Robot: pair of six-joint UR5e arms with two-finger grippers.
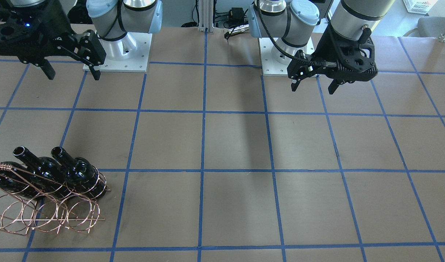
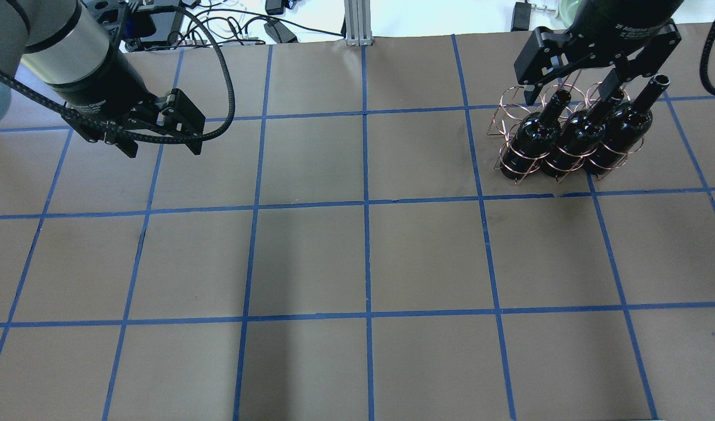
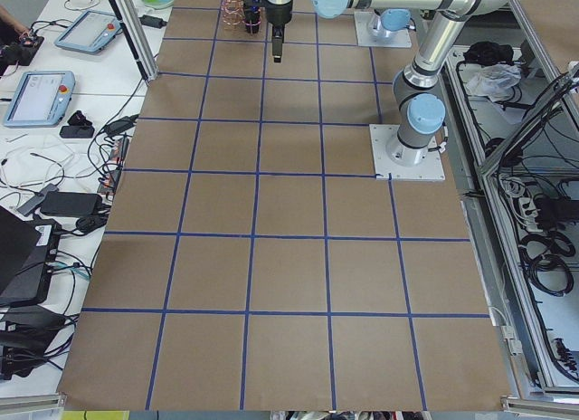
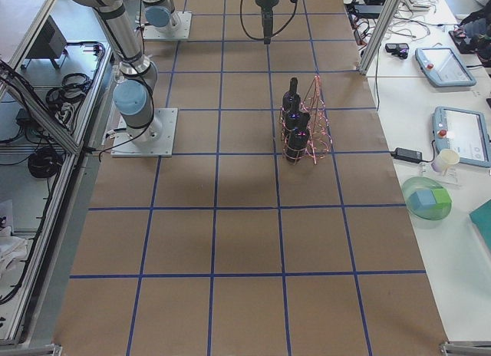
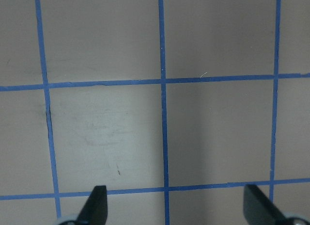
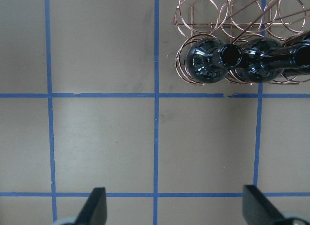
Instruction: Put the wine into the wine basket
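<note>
Three glossy near-black wine bottles lie tilted side by side in the near row of loops of the copper wire wine basket, necks pointing up. In the front-facing view they sit at the lower left in the basket. My right gripper is open and empty, hanging above bare table on my side of the basket; its wrist view shows the bottles at the top right. My left gripper is open and empty over bare table at the far left.
Brown paper with a blue tape grid covers the table. The arm bases stand at the robot's edge. The basket's far row of loops holds nothing.
</note>
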